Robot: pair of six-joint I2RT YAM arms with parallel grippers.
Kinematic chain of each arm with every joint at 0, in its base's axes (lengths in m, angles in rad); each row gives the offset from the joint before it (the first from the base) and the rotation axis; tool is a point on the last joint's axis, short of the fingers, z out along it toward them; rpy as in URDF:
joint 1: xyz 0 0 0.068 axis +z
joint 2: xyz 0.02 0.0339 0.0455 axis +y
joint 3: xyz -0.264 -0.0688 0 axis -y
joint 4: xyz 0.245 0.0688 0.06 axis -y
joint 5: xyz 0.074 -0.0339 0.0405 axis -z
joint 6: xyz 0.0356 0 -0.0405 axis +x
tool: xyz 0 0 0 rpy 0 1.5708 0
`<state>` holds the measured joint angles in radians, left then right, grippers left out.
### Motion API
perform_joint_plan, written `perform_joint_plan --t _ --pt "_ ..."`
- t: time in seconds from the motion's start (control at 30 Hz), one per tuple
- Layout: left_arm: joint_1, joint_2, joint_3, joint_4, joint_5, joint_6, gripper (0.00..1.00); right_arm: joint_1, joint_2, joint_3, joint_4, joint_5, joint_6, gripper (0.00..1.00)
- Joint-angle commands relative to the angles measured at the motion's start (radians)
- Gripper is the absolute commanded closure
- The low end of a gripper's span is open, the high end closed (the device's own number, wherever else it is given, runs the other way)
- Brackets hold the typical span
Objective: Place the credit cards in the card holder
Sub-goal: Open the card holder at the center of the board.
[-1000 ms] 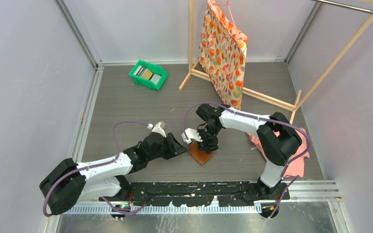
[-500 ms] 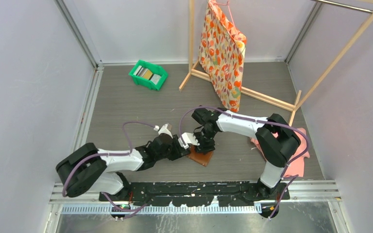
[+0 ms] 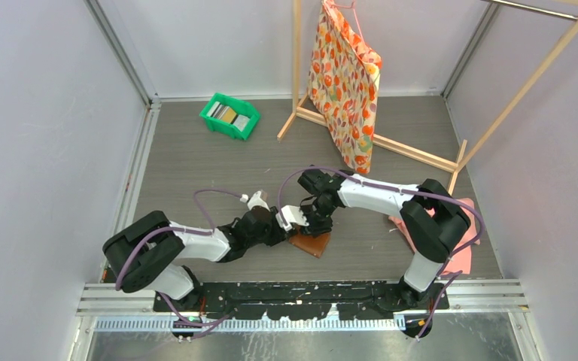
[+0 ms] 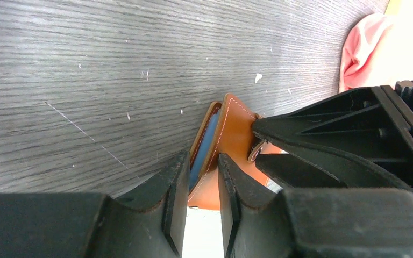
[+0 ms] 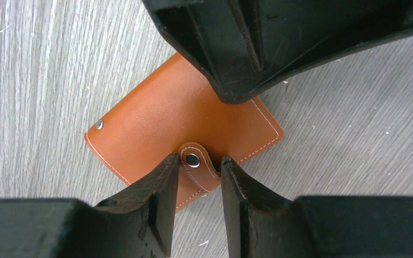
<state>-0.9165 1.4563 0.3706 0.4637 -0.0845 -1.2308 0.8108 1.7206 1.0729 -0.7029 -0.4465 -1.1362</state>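
Opening is the step in hand: card holder (image 3: 312, 243) lies fastened by the desk's near edge, midway along. Left claw (image 4: 203, 161) pinches its cover edge; right claw (image 5: 199, 161) is closing on the snap tab (image 5: 198, 177). Next, I judge, a gentle pull apart should unsnap it.

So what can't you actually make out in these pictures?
- Card holder slots: the right wrist view shows only its closed leather outside; in the left wrist view the left pincer hides all but a strip of blue lining.
- Credit cards in the green bin: too small in the top view to count.
- Grip: neither close view settles whether the right pincer squeezes the snap tab or merely flanks it.
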Motion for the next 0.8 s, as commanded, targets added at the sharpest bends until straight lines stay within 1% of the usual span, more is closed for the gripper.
perform_joint_plan --t 0.0,0.13,0.2,0.33,0.5,0.6,0.63,0.73,0.77 --pt "-0.009 0.031 -0.003 -0.026 -0.054 0.017 0.72 0.005 -0.008 -0.018 0.028 -0.029 0.053 0.74" --pt "-0.006 0.039 0.002 -0.049 -0.075 0.029 0.73 -0.021 -0.015 -0.009 0.009 -0.071 0.063 0.91" --pt "-0.001 0.047 0.003 -0.052 -0.074 0.035 0.73 -0.036 -0.024 -0.007 -0.014 -0.117 0.047 0.98" --pt "0.016 0.065 0.01 -0.053 -0.064 0.054 0.73 -0.062 -0.04 -0.003 -0.055 -0.19 0.02 0.99" --pt "0.068 0.067 0.053 -0.077 -0.014 0.119 0.72 -0.102 -0.051 0.009 -0.065 -0.26 0.048 0.99" --pt "0.109 0.056 0.093 -0.113 0.04 0.174 0.71 -0.113 -0.062 -0.005 -0.042 -0.238 0.057 0.99" --pt "0.121 0.052 0.108 -0.126 0.058 0.194 0.7 -0.112 -0.062 -0.008 -0.037 -0.224 0.06 0.97" --pt "0.143 0.038 0.156 -0.176 0.115 0.254 0.68 -0.113 -0.055 0.007 -0.04 -0.212 0.094 0.77" --pt "0.147 0.031 0.169 -0.192 0.131 0.274 0.67 -0.112 -0.058 0.011 -0.038 -0.217 0.113 0.66"
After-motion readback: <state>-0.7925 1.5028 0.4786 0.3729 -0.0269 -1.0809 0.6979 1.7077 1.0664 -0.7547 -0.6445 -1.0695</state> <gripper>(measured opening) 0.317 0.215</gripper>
